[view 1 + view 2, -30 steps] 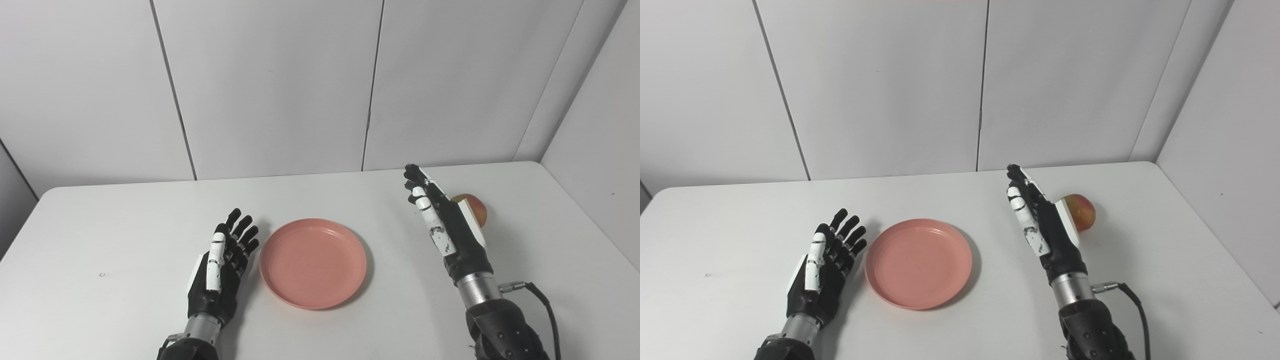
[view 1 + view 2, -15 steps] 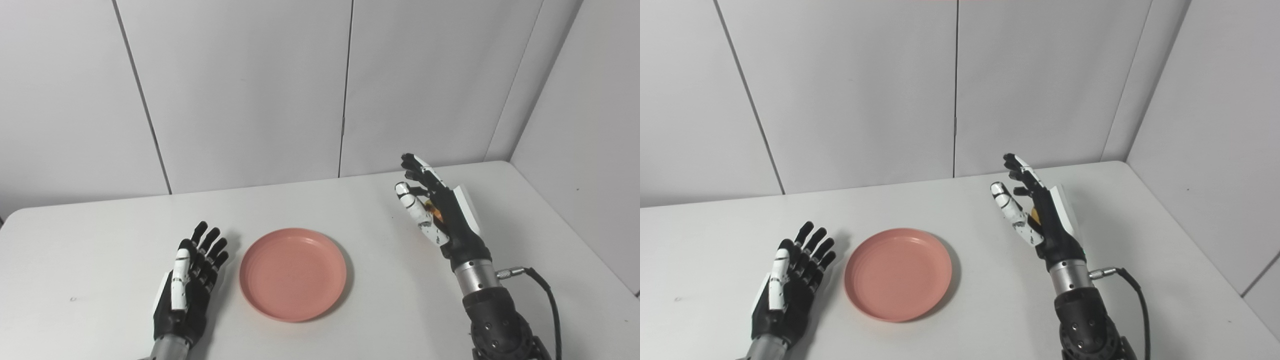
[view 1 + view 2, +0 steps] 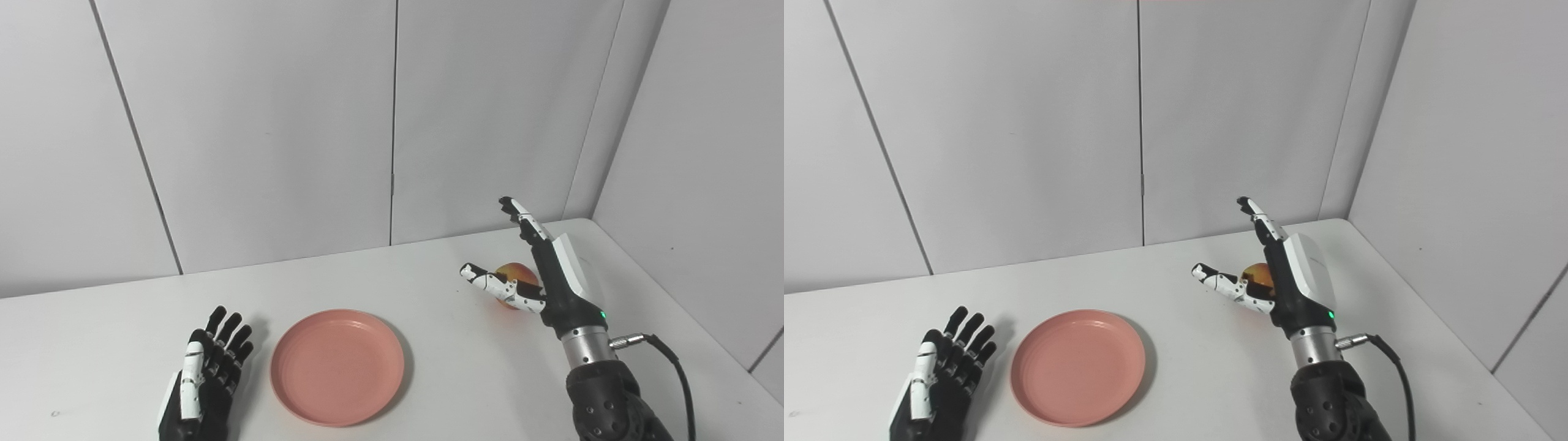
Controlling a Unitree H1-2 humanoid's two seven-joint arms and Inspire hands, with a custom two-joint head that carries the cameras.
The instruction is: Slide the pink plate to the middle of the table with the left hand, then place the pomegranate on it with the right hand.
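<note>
A: Where is the pink plate?
B: It lies flat on the white counter, in the lower middle of the frame, and nothing is on it.

A: And the left hand?
B: It rests at the lower left, just beside the plate's left rim. Its fingers are stretched and a little apart, and it holds nothing.

A: Where is the pomegranate?
B: It sits on the counter at the right of the frame, well apart from the plate.

A: Does the right hand hold it?
B: No. The hand is wide open, fingers pointing up and the thumb stretched out to the left. The fruit shows between thumb and palm, partly hidden; if the hand touches it cannot be told.
</note>
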